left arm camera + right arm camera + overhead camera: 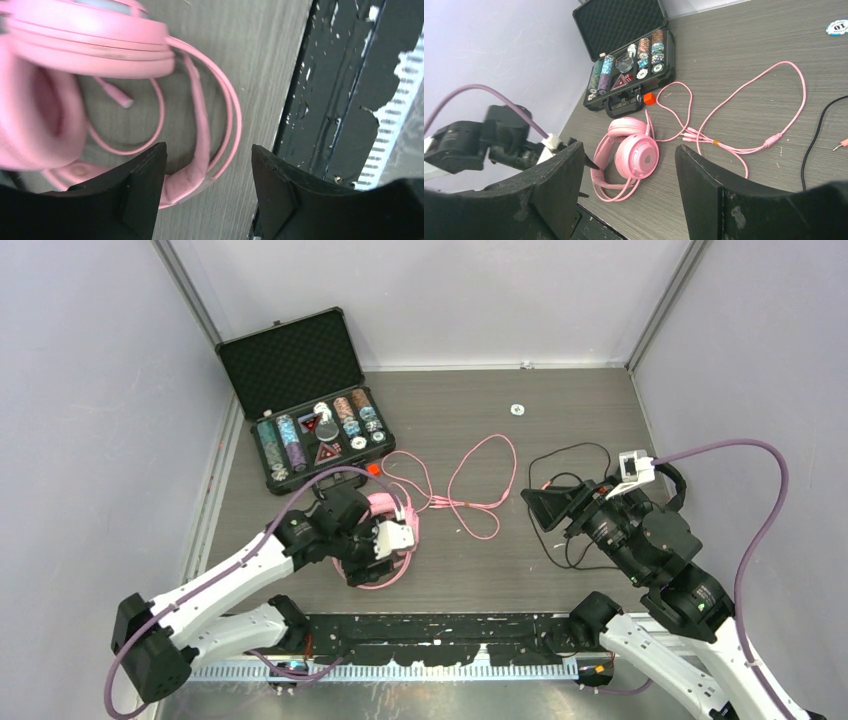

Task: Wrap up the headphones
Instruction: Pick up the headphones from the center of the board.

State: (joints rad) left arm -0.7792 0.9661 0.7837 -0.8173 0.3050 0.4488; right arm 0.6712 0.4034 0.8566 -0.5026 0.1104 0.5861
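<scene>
Plainly, the left gripper (pixel 207 150) is released: its wrist view shows both black fingers apart, closed on nothing, with the band of the pink headphones (pixel 640 157) lying on the table (pixel 450 400) in the gap beneath them. That view also shows one padded ear cup close at the upper left, which the overhead view hides under the left arm.

The right gripper (pixel 629 147) is likewise spread wide and empty, raised off the table and aimed at the pink headset from the side. Only its wrist view shows the whole headset, resting near the table's front edge.

The pink cable (pixel 771 139) trails away from the headset in loose loops across the middle of the table. A black cable (pixel 570 452) lies looped around the right gripper in the overhead view. The black headset itself I cannot make out behind the arm.

An open case of poker chips (pixel 300 400) sits at the far left. A small orange block (pixel 649 98) lies just beside it, and one loose chip (pixel 517 409) well apart.
</scene>
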